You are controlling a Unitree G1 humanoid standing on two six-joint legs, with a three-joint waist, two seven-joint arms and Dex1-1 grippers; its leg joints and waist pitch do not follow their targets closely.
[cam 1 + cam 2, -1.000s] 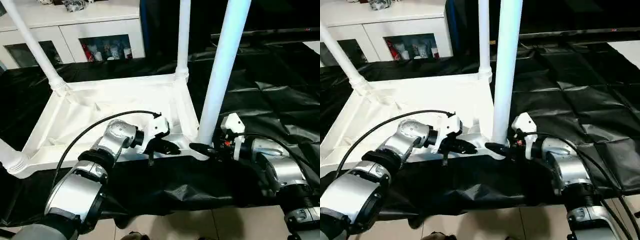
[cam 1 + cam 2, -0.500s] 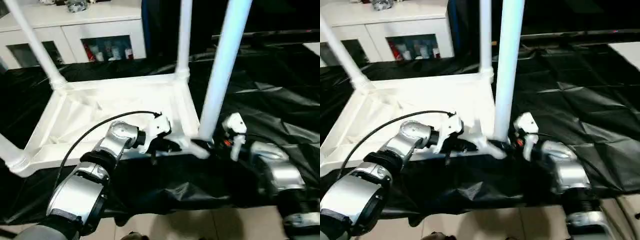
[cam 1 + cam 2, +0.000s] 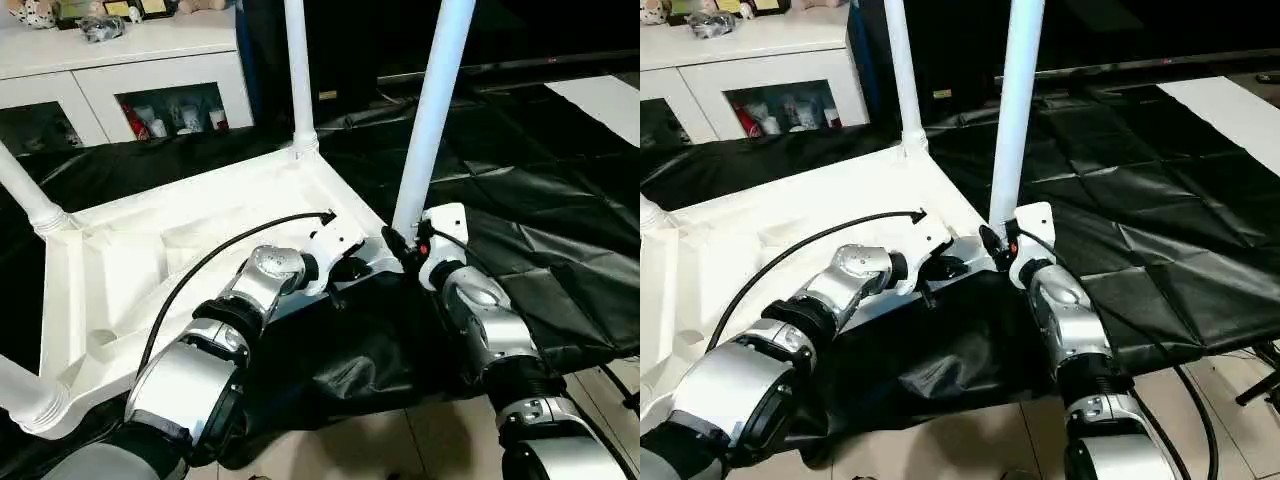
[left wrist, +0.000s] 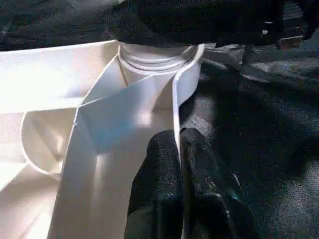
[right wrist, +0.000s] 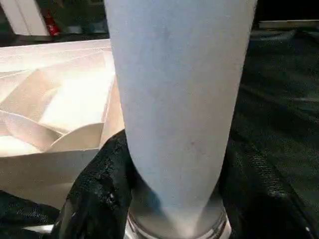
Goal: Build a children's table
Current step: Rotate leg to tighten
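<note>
The children's table lies upside down: its white tabletop (image 3: 130, 260) shows the ribbed underside, and white legs stand upright in the corner sockets. My right gripper (image 3: 400, 243) is at the base of the near right leg (image 3: 430, 110). In the right wrist view that leg (image 5: 179, 99) sits between the black fingers (image 5: 99, 194), which press on both of its sides just above the socket. My left gripper (image 3: 350, 270) is shut on the tabletop's thin near rim (image 4: 175, 94), a short way from that corner socket. Other legs rise at the far corner (image 3: 297, 70) and at the left (image 3: 25, 195).
Black sheeting (image 3: 520, 170) covers the work table and hangs over its front edge near my forearms. A white cabinet (image 3: 120, 50) with glass doors stands behind. Tiled floor (image 3: 400, 440) shows below the front edge. The sheeting to the right of the tabletop is bare.
The whole picture has shifted with the camera. My right gripper's fingers have narrowed onto the base of the near right leg. The left gripper keeps its pinch on the rim.
</note>
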